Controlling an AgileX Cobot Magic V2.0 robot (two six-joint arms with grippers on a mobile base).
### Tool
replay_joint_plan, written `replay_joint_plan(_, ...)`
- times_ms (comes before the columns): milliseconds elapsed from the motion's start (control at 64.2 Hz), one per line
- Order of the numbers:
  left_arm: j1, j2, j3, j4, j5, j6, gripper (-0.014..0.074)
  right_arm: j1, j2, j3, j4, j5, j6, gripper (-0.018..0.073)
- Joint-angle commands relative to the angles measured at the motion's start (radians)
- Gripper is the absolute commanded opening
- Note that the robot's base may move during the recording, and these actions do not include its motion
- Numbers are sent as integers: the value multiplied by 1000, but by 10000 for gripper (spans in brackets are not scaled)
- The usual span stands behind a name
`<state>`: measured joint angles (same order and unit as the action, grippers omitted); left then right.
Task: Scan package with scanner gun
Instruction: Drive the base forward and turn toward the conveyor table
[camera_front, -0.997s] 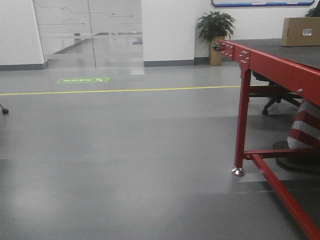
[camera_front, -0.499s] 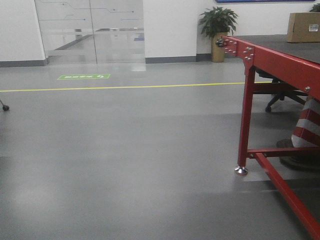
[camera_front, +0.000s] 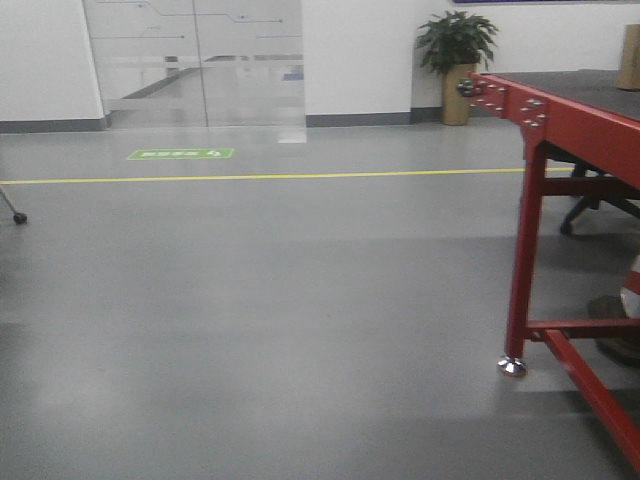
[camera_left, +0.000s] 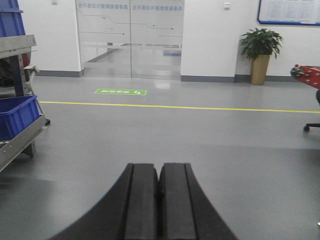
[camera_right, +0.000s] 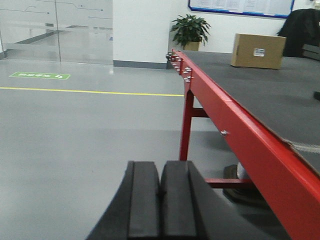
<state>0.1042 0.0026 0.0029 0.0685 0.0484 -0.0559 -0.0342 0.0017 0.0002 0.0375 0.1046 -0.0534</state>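
The package (camera_right: 257, 50), a plain brown cardboard box with a small white label facing me, stands at the far end of the red-framed table (camera_right: 235, 120) in the right wrist view. Only a sliver of the package (camera_front: 632, 55) shows at the front view's right edge. My right gripper (camera_right: 160, 165) is shut and empty, low beside the table's left edge and well short of the box. My left gripper (camera_left: 159, 167) is also shut and empty, over bare grey floor. The scanner gun is out of view.
The table's red leg (camera_front: 522, 260) and low crossbar (camera_front: 590, 390) stand at the right. A potted plant (camera_front: 457, 55) is by the far wall, with glass doors (camera_front: 200, 60) to its left. A rack with blue bins (camera_left: 17, 117) is on the left. An office chair base (camera_front: 600, 205) sits under the table.
The front view has swung to the left: the table has slid toward the right edge and the package has almost left the frame.
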Motion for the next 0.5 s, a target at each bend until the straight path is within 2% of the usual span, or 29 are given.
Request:
replay_joint_plan(0, 1, -3, -3, -5, -13, -5, -111, -5, -2, 0, -4, -23, -2, -162)
replay_joint_plan(483, 1, -3, -3, -5, -13, -5, -111, -5, -2, 0, -4, -23, -2, -162)
